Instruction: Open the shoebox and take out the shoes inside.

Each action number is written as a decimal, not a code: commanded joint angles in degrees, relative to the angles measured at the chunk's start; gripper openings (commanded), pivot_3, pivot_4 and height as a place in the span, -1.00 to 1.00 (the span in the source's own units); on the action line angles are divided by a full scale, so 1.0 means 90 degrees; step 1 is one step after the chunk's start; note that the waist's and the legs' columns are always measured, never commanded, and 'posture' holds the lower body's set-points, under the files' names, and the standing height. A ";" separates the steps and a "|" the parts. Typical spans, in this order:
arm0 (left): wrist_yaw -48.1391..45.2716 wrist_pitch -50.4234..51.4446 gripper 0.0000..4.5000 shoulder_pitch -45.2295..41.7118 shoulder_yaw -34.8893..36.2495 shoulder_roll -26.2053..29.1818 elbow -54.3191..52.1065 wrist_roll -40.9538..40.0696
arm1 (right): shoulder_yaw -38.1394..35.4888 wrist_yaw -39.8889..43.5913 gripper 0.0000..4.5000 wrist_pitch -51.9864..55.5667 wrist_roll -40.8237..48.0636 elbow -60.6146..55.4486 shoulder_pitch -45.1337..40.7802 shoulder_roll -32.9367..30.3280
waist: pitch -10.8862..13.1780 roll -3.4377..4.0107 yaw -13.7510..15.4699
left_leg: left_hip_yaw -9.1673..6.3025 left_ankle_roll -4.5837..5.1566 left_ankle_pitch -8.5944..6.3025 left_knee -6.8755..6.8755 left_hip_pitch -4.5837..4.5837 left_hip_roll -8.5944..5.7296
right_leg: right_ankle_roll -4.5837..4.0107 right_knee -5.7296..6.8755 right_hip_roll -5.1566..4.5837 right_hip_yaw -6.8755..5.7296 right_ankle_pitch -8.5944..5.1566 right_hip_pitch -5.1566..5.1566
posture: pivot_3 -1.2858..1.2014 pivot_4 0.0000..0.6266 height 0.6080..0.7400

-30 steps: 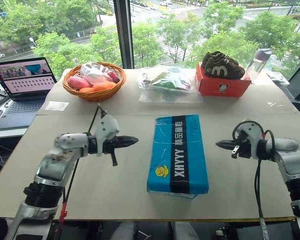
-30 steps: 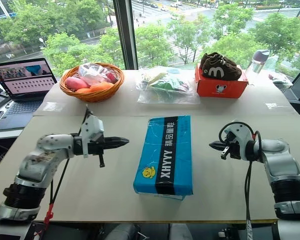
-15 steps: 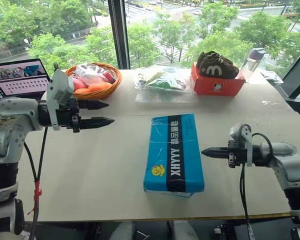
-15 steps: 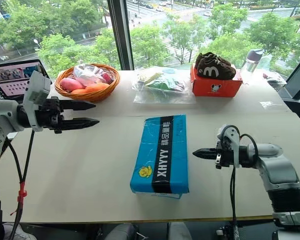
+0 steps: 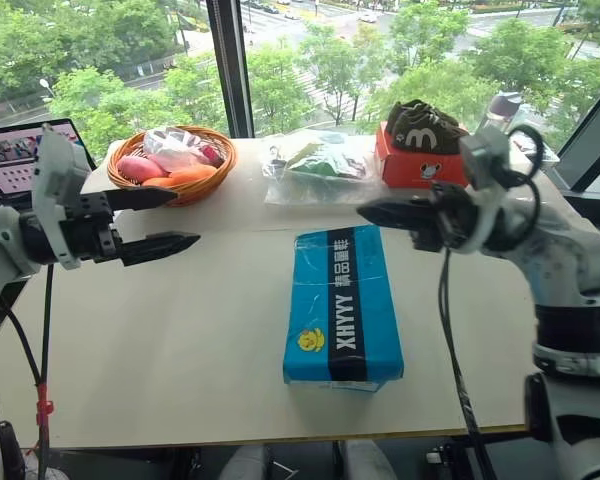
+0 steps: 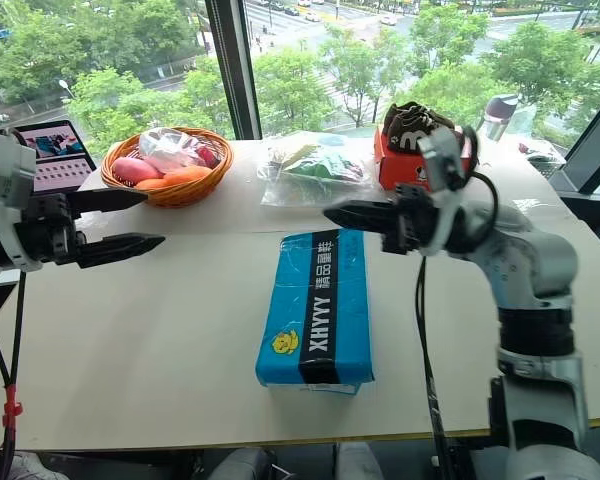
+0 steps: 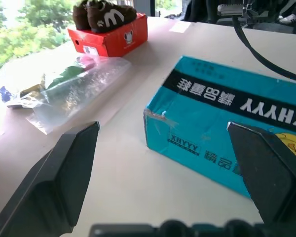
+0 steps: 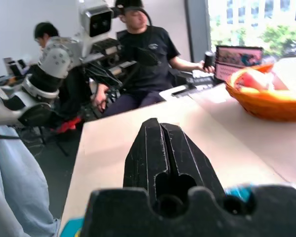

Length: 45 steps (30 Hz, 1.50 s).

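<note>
The bright blue shoebox (image 5: 343,305) lies flat in the middle of the table with its lid closed, its black band and yellow logo facing up. The shoes are hidden inside it. My left gripper (image 5: 185,217) is raised to the left of the box, well apart from it. It points right and is open with nothing between its fingers. The left wrist view looks between those fingers at the box's far corner (image 7: 227,123). My right gripper (image 5: 362,211) is shut and empty, raised and pointing left above the far end of the box.
Along the far edge stand a wicker basket (image 5: 170,168) of fruit, a clear bag (image 5: 315,165), and a red-orange box (image 5: 418,168) with dark brown shoes on top. A laptop (image 5: 15,158) sits far left, a bottle (image 5: 502,105) far right. A seated person (image 8: 143,54) shows beyond the table.
My left gripper has opened and lifted up and to the left. My right gripper, still shut, has swung up and left from the table's right side to the box's far end.
</note>
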 commanded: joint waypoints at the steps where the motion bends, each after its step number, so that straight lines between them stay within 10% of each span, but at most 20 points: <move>1: 0.0275 0.0115 0.99 0.0030 0.0534 0.0163 -0.0304 -0.0257 | 0.0278 -0.0101 -1.00 -0.0426 -0.0538 0.0119 -0.0212 0.0043 | -0.0001 -0.0001 0.0046 | -0.0003 -0.0003 -0.0002 0.0000 -0.0006 -0.0004 | -0.0006 0.0007 -0.0004 0.0000 0.0003 -0.0008 | 0.03 -0.52 1.00; 11: 0.0453 -0.0024 0.99 0.0580 0.0260 -0.0001 -0.0706 -0.0332 | 0.0879 0.0206 -1.00 -0.3991 -0.3879 0.3897 -0.0485 -0.2503 | 0.0001 -0.0004 0.0179 | 0.0050 0.0002 -0.0012 0.0023 -0.0099 -0.0015 | -0.0008 -0.0002 -0.0010 0.0003 0.0010 -0.0087 | 0.03 -0.52 1.00; 17: 0.0306 -0.0309 0.99 0.0188 -0.0293 -0.0027 -0.0339 -0.0134 | 0.1484 0.0820 -1.00 -0.4836 -0.4761 0.3992 0.0813 -0.2891 | -0.0001 -0.0007 0.0042 | 0.0062 0.0002 -0.0012 0.0008 -0.0062 0.0005 | -0.0017 -0.0002 0.0013 0.0003 0.0011 -0.0055 | 0.03 -0.52 1.00; 29: -0.0134 -0.0620 0.99 -0.0221 -0.0812 0.0110 0.0184 0.0195 | 0.1517 0.1487 -1.00 -0.3556 -0.4012 0.0834 0.2052 -0.2339 | 0.0006 0.0002 -0.0125 | 0.0099 0.0006 -0.0015 0.0031 0.0012 0.0033 | 0.0037 0.0001 0.0029 0.0038 -0.0020 0.0022 | 0.03 -0.52 1.00; 45: -0.0123 -0.0727 0.99 0.0059 -0.0626 0.0128 0.0135 0.0351 | 0.1212 0.2433 -1.00 -0.2445 -0.2764 0.0096 0.0134 -0.1710 | 0.0009 0.0002 -0.0124 | 0.0090 0.0005 -0.0019 0.0032 0.0005 0.0038 | 0.0019 0.0007 0.0031 0.0040 -0.0009 -0.0009 | 0.03 -0.52 1.00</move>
